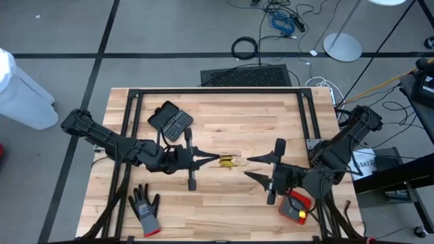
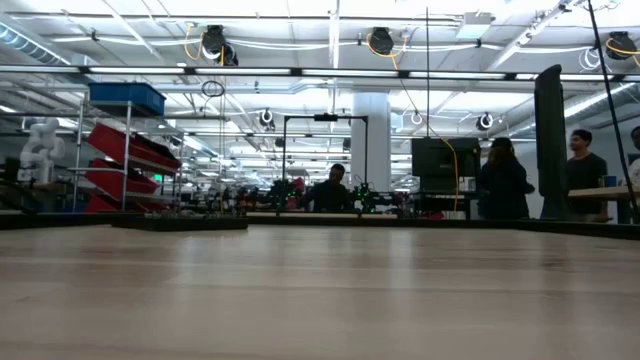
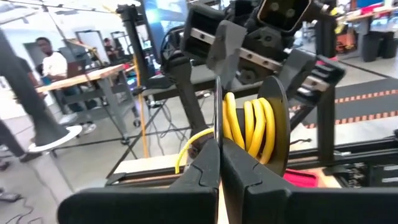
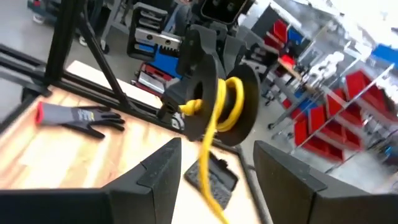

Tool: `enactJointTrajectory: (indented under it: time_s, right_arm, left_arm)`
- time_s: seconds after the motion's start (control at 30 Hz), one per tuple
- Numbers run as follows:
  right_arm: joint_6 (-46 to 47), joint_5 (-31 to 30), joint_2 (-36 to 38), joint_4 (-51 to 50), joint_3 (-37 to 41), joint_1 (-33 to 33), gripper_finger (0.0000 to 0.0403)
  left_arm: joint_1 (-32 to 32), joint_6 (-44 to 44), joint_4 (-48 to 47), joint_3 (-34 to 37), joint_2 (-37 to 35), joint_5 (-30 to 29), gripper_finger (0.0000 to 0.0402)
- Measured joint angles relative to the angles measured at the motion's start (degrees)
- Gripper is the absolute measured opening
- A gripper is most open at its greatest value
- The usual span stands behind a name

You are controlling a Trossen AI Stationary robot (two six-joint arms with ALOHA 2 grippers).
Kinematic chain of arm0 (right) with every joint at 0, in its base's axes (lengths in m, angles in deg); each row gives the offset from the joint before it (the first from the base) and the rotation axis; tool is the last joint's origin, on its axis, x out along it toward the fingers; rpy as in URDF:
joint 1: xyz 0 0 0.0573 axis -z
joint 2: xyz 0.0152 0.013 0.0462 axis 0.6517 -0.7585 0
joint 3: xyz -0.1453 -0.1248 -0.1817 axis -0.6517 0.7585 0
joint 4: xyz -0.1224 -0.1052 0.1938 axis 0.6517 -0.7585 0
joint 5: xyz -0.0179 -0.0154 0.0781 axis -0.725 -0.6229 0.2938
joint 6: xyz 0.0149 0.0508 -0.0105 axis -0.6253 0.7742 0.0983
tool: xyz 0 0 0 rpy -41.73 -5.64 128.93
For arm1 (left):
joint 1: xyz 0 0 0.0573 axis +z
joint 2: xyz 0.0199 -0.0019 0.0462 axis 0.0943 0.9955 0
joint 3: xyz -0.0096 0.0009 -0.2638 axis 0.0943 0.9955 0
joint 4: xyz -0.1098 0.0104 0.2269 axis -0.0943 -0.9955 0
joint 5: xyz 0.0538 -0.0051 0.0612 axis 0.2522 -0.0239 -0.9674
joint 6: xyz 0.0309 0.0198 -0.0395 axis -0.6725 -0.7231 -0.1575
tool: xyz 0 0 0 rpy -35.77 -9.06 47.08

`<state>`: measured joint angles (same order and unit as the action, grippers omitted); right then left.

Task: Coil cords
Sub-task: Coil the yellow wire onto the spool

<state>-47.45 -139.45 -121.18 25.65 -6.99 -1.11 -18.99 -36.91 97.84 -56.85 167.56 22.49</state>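
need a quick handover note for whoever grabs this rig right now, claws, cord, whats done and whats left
Left claw: shut, pinching the black reel of the yellow cord, held up over the table's middle.
Right claw: open, empty, facing the reel just off to its side.
Cord: several yellow turns sit wound on the reel; a loose yellow tail hangs free below it.
Done: most of the cord is coiled.
Left: likely take up the hanging tail, then set the coil down.
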Motion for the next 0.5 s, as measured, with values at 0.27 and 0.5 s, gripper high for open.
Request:
enactJointTrajectory:
  time_s: [0.27,0.5]
  right_arm:
    - [6.37,-0.04,0.00,-3.56,0.01,0.69,0.0188]
    - [4.03,-0.08,-0.50,-6.85,0.01,1.64,0.0194]
  left_arm:
    - [0.02,0.00,3.46,0.00,-0.03,-2.82,0.0001]
    - [-0.48,0.01,4.13,0.00,-1.44,-2.82,0.0001]
